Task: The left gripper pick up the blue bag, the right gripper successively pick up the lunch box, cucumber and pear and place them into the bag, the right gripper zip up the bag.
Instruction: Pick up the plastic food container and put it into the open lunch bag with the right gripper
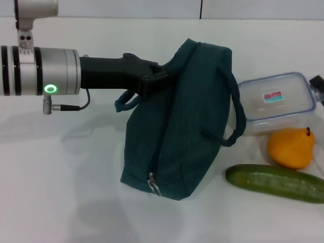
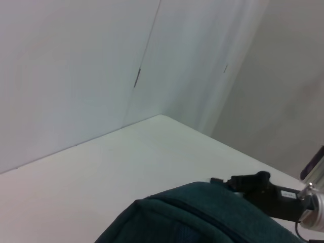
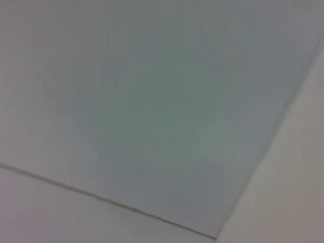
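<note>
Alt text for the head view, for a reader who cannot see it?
The left gripper reaches sideways to the upper edge of the zipped blue bag on a white table. Right of the bag lie the lunch box, pear and cucumber.

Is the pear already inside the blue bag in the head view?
No. The pear sits on the table beside the blue bag, between the lunch box and the cucumber.
</note>
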{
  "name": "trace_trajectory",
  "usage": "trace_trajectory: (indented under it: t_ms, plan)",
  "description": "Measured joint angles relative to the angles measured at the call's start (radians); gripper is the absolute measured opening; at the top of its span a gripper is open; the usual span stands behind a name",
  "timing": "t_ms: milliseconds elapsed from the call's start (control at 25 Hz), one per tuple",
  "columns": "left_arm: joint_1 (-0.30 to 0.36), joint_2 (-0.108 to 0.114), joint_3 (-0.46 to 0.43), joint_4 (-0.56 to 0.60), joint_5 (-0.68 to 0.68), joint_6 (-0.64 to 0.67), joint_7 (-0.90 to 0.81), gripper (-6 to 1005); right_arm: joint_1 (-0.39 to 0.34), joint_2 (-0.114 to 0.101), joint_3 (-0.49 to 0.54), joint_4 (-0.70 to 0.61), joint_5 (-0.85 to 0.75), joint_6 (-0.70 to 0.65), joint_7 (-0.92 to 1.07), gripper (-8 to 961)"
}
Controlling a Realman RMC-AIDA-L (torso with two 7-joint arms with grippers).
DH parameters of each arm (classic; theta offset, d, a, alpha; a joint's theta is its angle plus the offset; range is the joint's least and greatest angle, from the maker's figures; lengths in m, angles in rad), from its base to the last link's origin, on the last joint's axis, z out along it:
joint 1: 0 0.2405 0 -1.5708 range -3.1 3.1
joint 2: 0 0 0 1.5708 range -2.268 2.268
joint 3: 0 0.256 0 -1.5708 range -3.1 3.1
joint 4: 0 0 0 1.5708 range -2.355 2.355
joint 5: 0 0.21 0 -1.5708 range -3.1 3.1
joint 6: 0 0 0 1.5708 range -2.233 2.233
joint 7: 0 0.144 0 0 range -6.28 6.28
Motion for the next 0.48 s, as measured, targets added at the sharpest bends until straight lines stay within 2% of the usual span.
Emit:
trace_trajectory:
  t_ms: [200,480]
  plan:
    - [0.003,0.000,-0.001,-0.022,-0.027,0.000,0.028,48,-0.030,-0.005,0.005,-0.052,0.006,-0.104,-0.093,94]
    - [0.006,0.002,-0.015,-0.054,-0.070,-0.004,0.088,48,-0.058,-0.010,0.007,-0.119,0.021,-0.183,-0.180,94]
